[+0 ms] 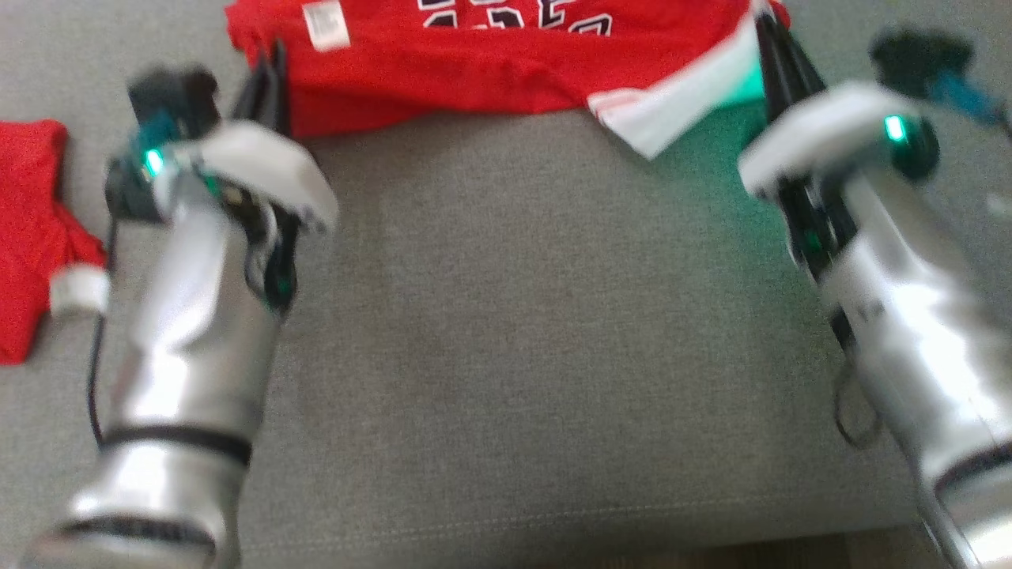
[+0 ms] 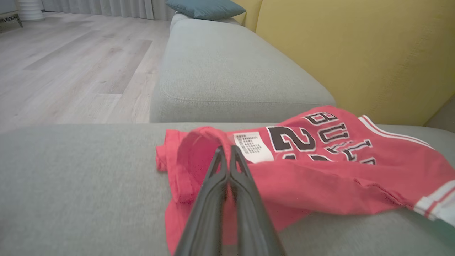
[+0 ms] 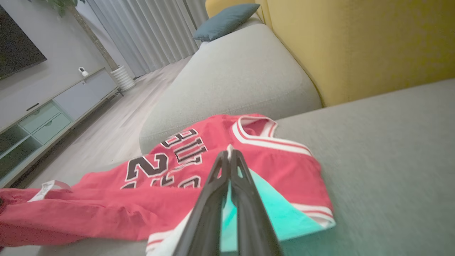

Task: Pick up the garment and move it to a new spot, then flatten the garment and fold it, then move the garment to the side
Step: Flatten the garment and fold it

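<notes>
Jersey (image 1: 490,71) lies rumpled on the grey cushion (image 1: 514,316), and it looks soft, light and floppy, best taken by hem and trim; left gripper (image 2: 225,151) is pinched on a raised hem fold, right gripper (image 3: 229,153) clamped on the white trim, both at its near edge

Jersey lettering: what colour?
The lettering is black with a white outline, on the red jersey; it shows best in the left wrist view.

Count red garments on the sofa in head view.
2. The jersey lies along the top; another red garment lies at the left edge. More may be out of frame.
</notes>
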